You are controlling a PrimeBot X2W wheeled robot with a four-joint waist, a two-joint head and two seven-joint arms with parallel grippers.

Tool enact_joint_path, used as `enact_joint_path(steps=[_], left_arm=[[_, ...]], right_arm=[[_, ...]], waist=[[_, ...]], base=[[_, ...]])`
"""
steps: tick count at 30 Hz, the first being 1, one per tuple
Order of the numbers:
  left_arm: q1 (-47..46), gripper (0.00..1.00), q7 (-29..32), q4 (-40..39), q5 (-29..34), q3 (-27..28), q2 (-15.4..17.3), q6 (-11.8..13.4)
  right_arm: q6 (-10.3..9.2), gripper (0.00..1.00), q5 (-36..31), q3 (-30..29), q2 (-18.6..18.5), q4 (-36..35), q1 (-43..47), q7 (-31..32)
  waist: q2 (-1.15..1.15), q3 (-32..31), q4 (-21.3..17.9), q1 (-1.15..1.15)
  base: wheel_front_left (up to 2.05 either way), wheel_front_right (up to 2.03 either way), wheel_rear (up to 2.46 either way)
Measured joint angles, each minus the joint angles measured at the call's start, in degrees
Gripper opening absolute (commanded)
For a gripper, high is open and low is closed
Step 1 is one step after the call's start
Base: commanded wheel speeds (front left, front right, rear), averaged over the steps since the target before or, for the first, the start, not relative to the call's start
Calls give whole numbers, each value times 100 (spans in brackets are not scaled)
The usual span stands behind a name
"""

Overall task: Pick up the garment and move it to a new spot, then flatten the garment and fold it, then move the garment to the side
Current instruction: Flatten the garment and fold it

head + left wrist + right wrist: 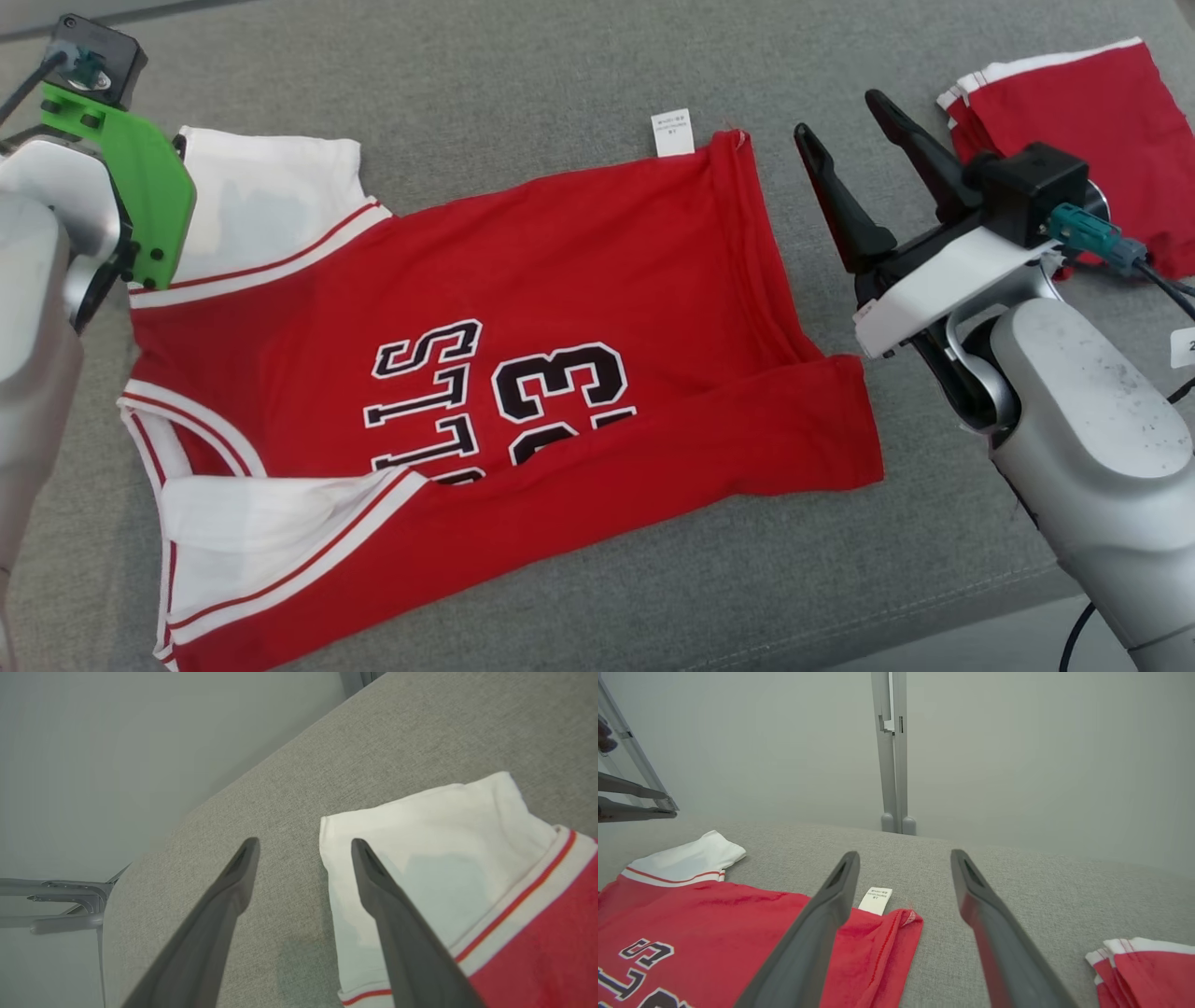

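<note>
Near you, one red jersey (579, 280) lies spread on the grey cushion (523, 65), its near edge folded over the lettering: first fold seemingly made, further folds and the move aside remaining. Your left claw (303, 847) and right claw (836, 112), two, hover wide, empty. Farthest, one folded red garment (1074, 93).

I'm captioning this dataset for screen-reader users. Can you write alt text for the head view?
A red jersey with white sleeves lies spread on a grey cushion, its near side folded over part of the lettering. The right gripper hangs open beside its hem, another red garment lies beyond, and the left arm is above one sleeve.
</note>
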Motion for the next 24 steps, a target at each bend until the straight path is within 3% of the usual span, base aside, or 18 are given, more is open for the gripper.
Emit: enact_joint_path(steps=[10,24], left_arm=[[-571,100,60,456,-513,-678,386,-1],[-908,100,212,903,-1026,-1111,370,7]], right_arm=[[0,100,108,293,-102,73,-305,-178],[0,100,202,439,-168,259,-482,-274]], waist=[[0,613,-287,0],[0,825,-494,0]], base=[[0,0,0],[0,0,0]])
